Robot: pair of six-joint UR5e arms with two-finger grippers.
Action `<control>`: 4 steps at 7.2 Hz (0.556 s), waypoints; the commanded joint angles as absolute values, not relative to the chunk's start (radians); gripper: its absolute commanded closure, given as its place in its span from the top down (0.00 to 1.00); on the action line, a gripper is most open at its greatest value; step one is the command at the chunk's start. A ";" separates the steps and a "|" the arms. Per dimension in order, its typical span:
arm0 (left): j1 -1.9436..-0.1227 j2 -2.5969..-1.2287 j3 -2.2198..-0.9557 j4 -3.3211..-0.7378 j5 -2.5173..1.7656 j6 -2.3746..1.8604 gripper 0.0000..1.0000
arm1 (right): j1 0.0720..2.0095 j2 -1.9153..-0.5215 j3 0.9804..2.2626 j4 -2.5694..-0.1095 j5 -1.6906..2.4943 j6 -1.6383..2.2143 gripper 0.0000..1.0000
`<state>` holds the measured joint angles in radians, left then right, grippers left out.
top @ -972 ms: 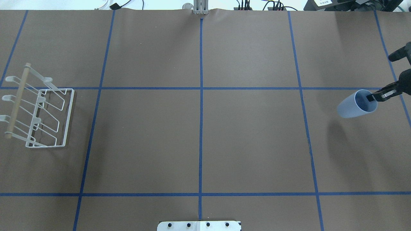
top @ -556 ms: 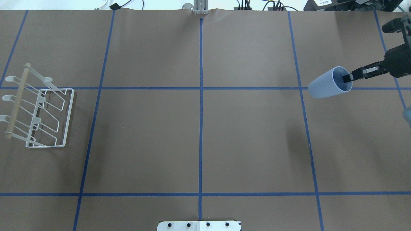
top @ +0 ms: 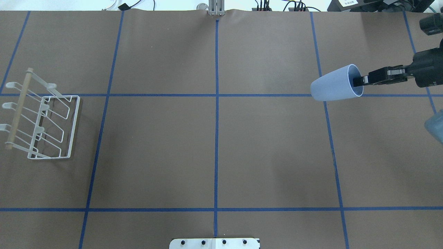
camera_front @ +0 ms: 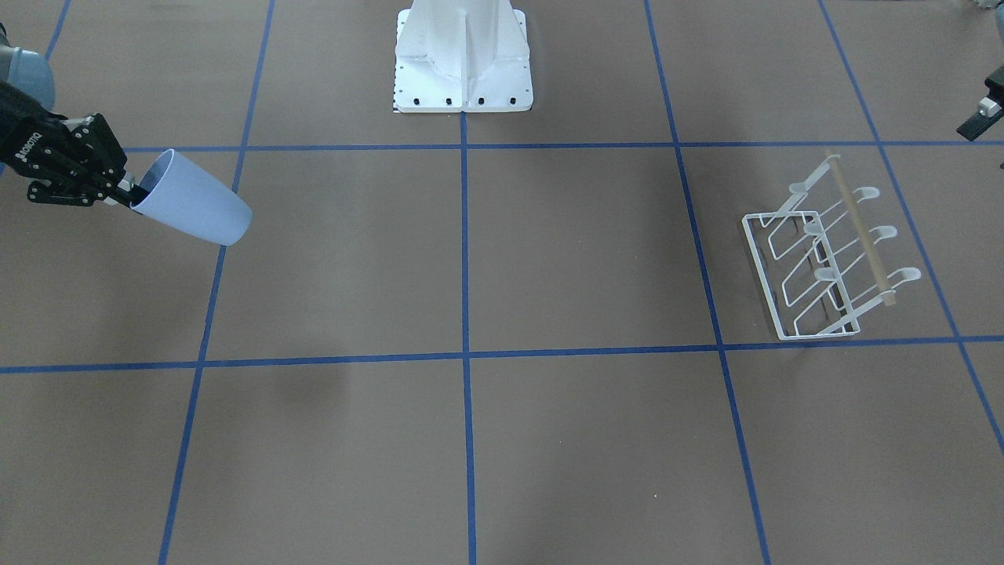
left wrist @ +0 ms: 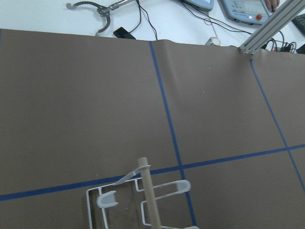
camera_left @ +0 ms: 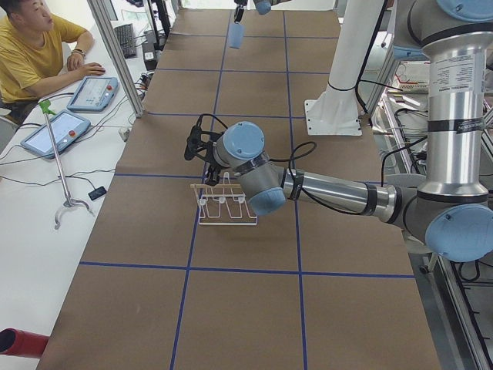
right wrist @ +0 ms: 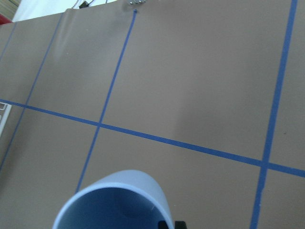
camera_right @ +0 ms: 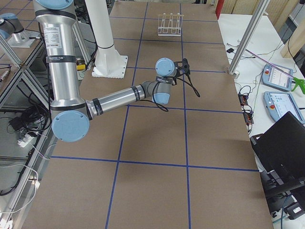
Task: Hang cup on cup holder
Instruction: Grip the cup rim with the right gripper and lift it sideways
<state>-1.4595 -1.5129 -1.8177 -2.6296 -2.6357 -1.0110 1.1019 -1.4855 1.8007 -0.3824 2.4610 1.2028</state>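
The light blue cup (top: 334, 88) hangs in the air over the table's right side, tilted on its side with its mouth toward the arm. My right gripper (top: 360, 81) is shut on its rim, one finger inside the mouth. They also show in the front-facing view, the cup (camera_front: 196, 200) and the gripper (camera_front: 129, 196), and the cup's mouth (right wrist: 114, 200) fills the bottom of the right wrist view. The white wire cup holder (top: 41, 119) with its wooden rod stands at the far left, and also shows in the front-facing view (camera_front: 823, 259). My left gripper (camera_left: 204, 146) hovers over the holder; it is open.
Blue tape lines divide the brown table into squares. The robot's white base plate (camera_front: 463, 59) sits at the middle of the near edge. The right arm's wrist joint (top: 436, 126) pokes in at the right edge. An operator (camera_left: 31, 46) sits at a side desk beyond the far edge.
My right gripper has carried the cup to the left and toward the far side of the table. The cup holder has not moved.
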 commanded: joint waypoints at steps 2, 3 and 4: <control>-1.329 -1.613 -1.821 -2.975 -2.632 -1.528 0.98 | 1.043 -1.468 1.799 -0.091 2.450 1.450 0.00; -1.259 -1.653 -1.845 -3.031 -2.631 -1.669 0.98 | 1.020 -1.447 1.799 -0.019 2.436 1.526 0.00; -1.212 -1.725 -1.874 -3.063 -2.628 -1.838 0.99 | 0.961 -1.437 1.801 0.067 2.374 1.586 0.00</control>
